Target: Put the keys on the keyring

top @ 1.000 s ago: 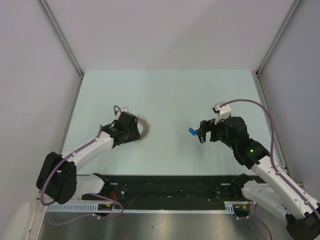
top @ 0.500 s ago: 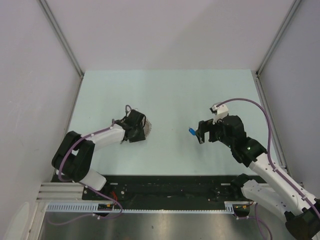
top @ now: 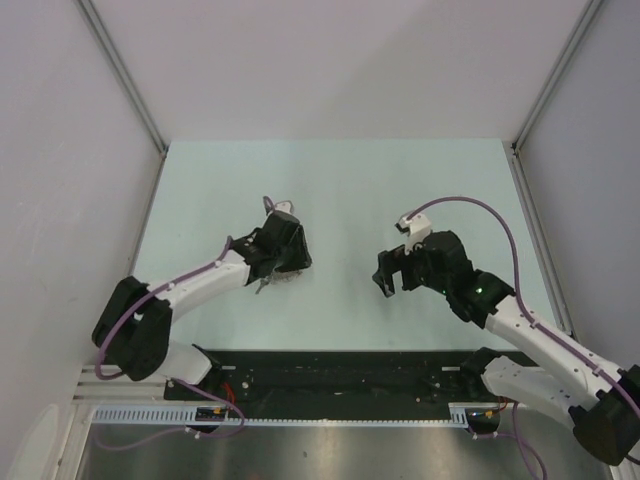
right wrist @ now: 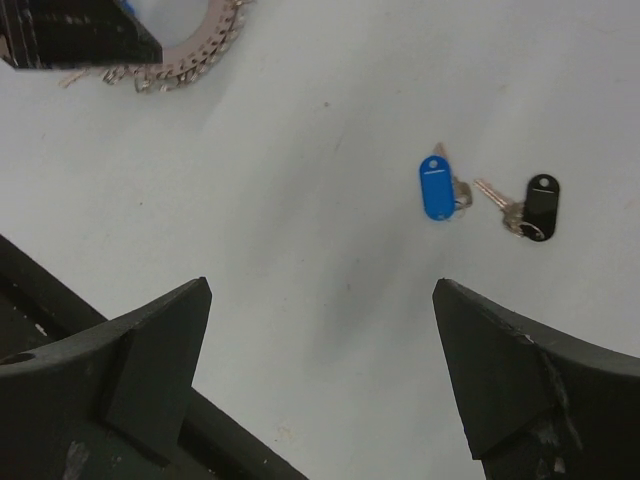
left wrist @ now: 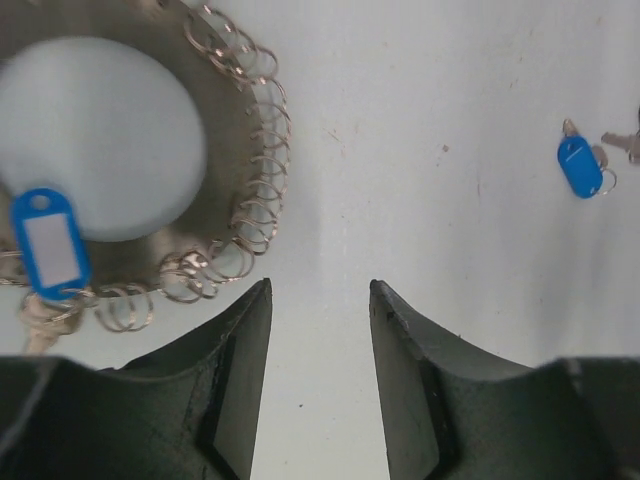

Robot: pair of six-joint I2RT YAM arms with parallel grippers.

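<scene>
Two pincers are mine here, and both stand released with nothing between the fingers: my left pincer [left wrist: 318, 290] is parted a little, my right pincer [right wrist: 320, 290] is spread wide. Under them lies the pale green table top [top: 340, 190]. The flat grey metal keyring [left wrist: 228, 150], a disc with a round hole and small wire loops all along its outer edge, lies flat on the table just ahead of my left fingertips, untouched. One blue plastic tag with a white label [left wrist: 48, 245] already hangs at its rim. Below my right pincer, well apart from the ring, lie a blue-headed key [right wrist: 436, 188] and, just beside it, a black-headed key [right wrist: 540, 205], each with a short silver blade.

I judge the ring stiff and thin, and hard to get under, so I would pinch it at the rim. The keys look light and slick, apt to skid. I would take one by the long edges of its plastic head, leaving its little ring free.
</scene>
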